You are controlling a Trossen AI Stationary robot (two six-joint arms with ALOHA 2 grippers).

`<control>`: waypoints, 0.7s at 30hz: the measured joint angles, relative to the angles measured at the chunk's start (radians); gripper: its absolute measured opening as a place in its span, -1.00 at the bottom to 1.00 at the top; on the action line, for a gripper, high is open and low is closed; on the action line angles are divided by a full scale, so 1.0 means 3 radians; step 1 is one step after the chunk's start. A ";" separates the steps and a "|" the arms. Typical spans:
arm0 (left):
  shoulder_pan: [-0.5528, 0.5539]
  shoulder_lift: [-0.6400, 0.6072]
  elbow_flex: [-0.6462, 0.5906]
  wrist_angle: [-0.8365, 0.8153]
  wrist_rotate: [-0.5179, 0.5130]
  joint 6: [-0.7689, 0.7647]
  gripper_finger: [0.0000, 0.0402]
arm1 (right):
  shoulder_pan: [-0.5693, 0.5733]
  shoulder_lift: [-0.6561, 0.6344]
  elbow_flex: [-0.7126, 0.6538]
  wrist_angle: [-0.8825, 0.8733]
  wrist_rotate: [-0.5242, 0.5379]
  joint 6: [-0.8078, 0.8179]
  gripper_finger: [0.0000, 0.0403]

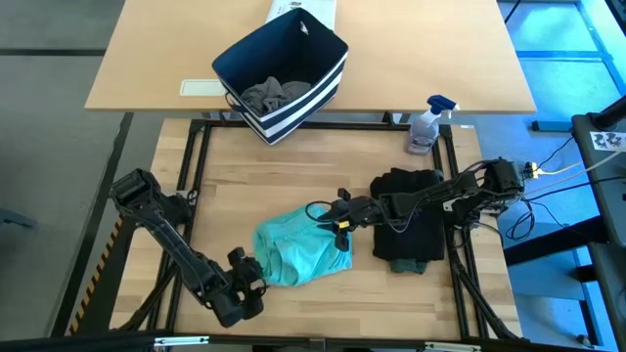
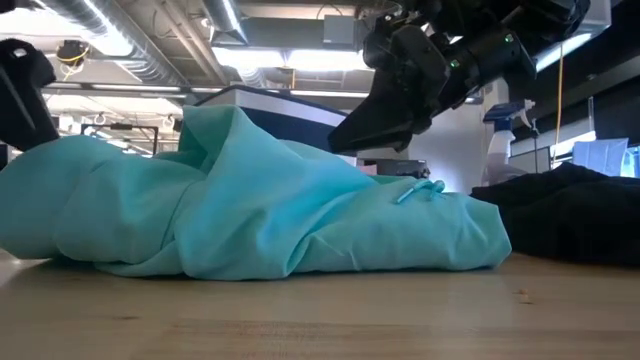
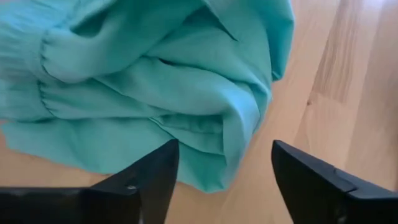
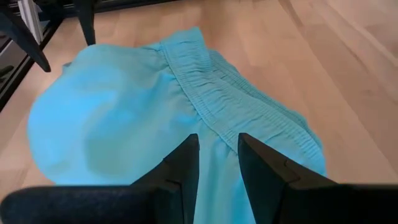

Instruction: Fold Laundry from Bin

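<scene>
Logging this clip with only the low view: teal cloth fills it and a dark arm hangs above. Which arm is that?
Observer: The right one. Its end effector hovers over the right edge of the teal piece.
Operator: And the left arm?
Observer: The left end effector is low at the piece's near left corner, open, with nothing between its fingers.
Operator: Is anything in the bin?
Observer: Yes, a grey garment lies in the bin on the far table.
</scene>
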 joint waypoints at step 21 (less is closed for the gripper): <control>0.0456 0.0296 -0.0005 0.1122 0.0183 0.0697 0.38 | 0.0000 0.0000 0.0000 0.0013 -0.0142 0.0001 -0.44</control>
